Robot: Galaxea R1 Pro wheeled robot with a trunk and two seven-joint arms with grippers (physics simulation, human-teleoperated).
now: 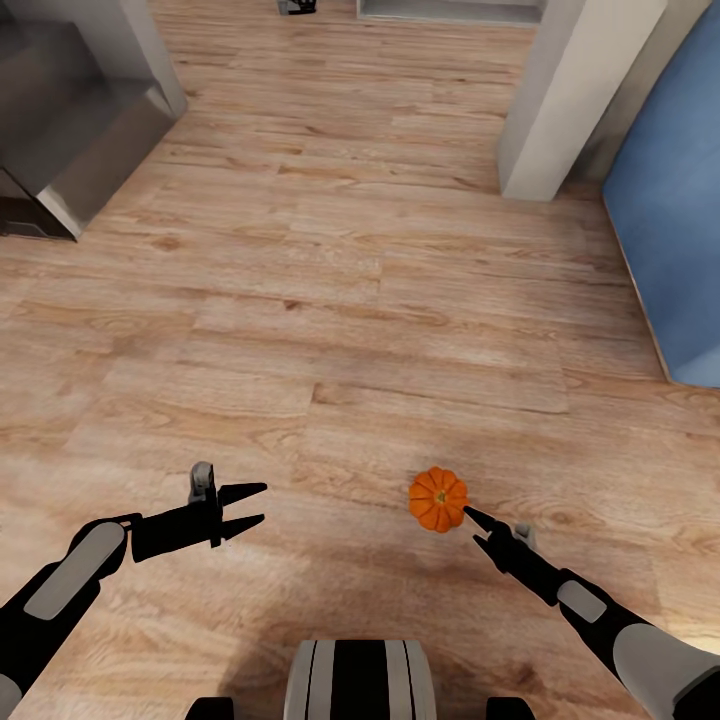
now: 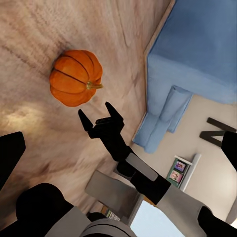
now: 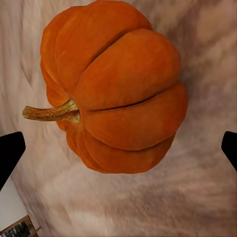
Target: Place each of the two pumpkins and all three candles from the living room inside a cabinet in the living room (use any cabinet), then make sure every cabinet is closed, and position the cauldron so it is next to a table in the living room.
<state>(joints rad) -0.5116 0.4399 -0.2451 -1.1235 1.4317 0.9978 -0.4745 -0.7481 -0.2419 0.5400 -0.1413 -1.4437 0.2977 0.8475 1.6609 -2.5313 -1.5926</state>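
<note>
Pumpkin (image 1: 438,499) just beyond open right gripper (image 1: 468,514), seemingly untouched.

Soft, even light fills the simulated room, the wooden floor (image 1: 350,300) bright with a patch of glare at lower right and a dim blurred shadow near the robot's base (image 1: 360,680), while both wrist views render floor grain smeared and soft.

Blue sofa (image 1: 672,220) cut off at right edge, grey furniture (image 1: 70,130) cropped at left

Black arms with grey forearm panels, pointed black end effector fingers (image 1: 245,507).
</note>
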